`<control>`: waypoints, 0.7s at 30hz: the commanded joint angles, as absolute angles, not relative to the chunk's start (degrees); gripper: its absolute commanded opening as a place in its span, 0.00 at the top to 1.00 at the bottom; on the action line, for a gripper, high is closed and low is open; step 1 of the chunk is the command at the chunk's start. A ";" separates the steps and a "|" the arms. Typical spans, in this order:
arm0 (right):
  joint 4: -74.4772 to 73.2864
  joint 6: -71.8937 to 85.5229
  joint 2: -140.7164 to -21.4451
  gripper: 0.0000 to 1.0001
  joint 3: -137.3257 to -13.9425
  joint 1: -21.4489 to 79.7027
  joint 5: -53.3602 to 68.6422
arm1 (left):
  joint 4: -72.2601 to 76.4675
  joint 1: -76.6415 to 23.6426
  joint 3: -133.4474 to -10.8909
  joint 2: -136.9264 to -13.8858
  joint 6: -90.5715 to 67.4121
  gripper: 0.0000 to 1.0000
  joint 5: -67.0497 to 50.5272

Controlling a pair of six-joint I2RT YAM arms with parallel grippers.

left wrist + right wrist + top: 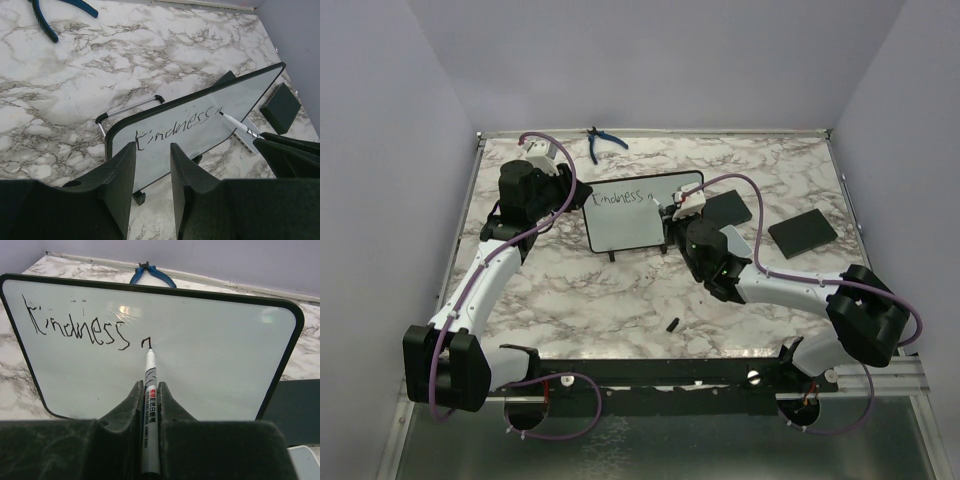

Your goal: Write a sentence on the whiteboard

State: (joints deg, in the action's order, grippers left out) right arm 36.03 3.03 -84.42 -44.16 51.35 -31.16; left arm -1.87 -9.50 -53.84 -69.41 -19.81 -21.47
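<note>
The sentence (75, 325) so far reads "Kindness" in thin black script, with a small hooked stroke just right of it. The marker (150, 367) touches that stroke with its tip. Its barrel carries a red patch and dark print too small to read surely. The right gripper (149, 386) is clenched on the marker. The whiteboard (215, 355), white with a thin black frame and rounded corners, stands tilted on the marble surface (620, 290), far middle. The left gripper (152, 149) sits at its left edge, fingers parted.
</note>
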 commanded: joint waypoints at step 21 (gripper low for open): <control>37.86 1.12 -83.24 1.00 -45.26 51.06 -33.98 | -1.45 -9.80 -53.44 -67.94 -18.99 0.65 -22.05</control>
State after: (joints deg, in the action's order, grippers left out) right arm 36.05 2.70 -84.42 -43.77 51.35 -31.24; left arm -1.87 -9.50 -53.84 -69.41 -19.81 -21.47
